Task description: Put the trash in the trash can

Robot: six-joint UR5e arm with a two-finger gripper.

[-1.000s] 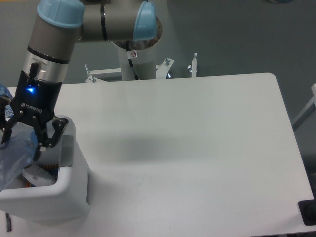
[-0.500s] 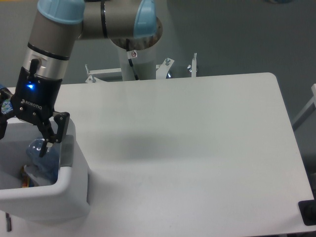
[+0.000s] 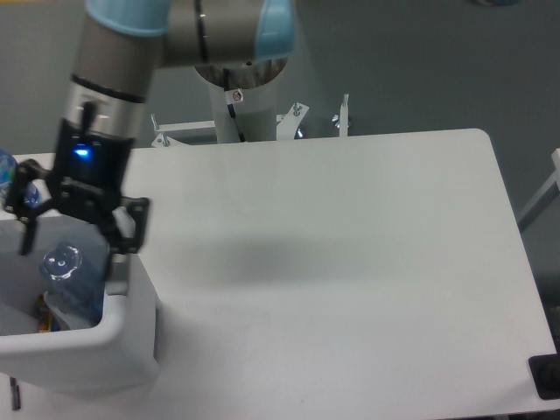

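Lying in the white trash can (image 3: 122,337) at the left was the crushed bottle (image 3: 70,280) | above it, the gripper (image 3: 74,243) had its fingers (image 3: 122,238) spread open, holding nothing | worktop (image 3: 350,262) stretched off right.

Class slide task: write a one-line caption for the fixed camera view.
Open gripper hovering above the white trash can, with the crushed clear bottle lying inside it.

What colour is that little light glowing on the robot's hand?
Blue: a small glowing spot on the black gripper body, seen from the fixed camera.
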